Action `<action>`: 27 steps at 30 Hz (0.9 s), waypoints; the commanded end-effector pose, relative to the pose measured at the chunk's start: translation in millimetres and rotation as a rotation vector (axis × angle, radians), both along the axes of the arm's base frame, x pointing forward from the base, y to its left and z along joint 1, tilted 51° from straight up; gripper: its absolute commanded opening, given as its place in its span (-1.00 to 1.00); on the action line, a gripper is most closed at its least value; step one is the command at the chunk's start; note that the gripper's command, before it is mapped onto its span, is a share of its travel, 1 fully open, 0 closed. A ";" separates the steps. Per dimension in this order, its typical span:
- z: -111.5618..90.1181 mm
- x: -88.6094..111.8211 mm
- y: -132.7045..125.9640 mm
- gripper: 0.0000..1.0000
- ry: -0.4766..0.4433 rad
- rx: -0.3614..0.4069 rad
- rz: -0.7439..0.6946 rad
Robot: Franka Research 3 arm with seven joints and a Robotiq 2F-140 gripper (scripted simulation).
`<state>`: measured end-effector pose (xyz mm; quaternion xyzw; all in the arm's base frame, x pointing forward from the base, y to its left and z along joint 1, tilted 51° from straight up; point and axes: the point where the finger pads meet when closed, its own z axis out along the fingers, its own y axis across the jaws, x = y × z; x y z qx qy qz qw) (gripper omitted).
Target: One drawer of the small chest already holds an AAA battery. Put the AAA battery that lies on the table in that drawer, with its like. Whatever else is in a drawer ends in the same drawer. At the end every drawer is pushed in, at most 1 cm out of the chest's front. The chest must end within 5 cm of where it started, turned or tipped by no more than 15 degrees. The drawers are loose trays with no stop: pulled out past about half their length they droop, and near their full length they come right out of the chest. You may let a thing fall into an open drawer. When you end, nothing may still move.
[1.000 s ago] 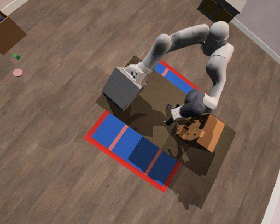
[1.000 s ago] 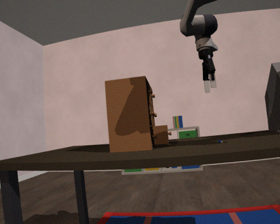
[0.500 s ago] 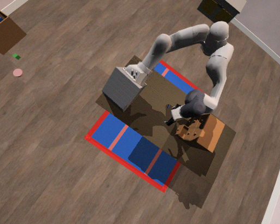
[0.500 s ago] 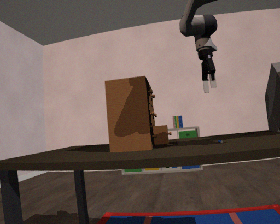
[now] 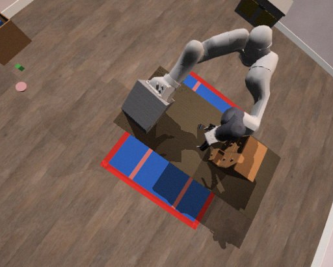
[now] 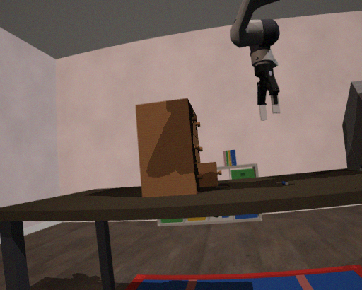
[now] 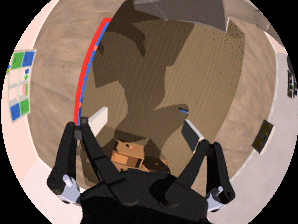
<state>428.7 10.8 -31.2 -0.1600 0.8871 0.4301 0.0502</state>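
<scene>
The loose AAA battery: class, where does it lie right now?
In the exterior view the AAA battery lies on the table, right of the chest and its pulled-out bottom drawer, below the open claw.

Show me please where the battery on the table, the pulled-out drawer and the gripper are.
AAA battery (image 6: 285,183): exterior view, its blue body.
Open bottom drawer (image 6: 208,179): exterior view, its side wall.
Gripper (image 6: 269,113): exterior view, between its open fingers.

pale grey rounded arm (image 5: 216,40), dark wrist, black gripper (image 6: 269,112) with white fingertips (image 6: 263,114).
</scene>
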 end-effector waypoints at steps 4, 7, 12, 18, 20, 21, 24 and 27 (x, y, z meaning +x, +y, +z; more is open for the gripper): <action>-0.3 2.9 -0.8 1.00 -0.093 0.003 0.076; -0.1 5.1 -0.4 1.00 -0.130 0.005 0.106; 0.4 9.3 0.4 1.00 -0.200 0.010 0.162; 1.0 14.9 1.5 1.00 -0.295 0.016 0.239; 1.0 14.9 1.5 1.00 -0.295 0.016 0.239; 1.1 15.9 1.7 1.00 -0.313 0.017 0.253; 1.5 19.1 2.3 1.00 -0.366 0.021 0.296; 1.9 22.4 3.0 1.00 -0.422 0.025 0.341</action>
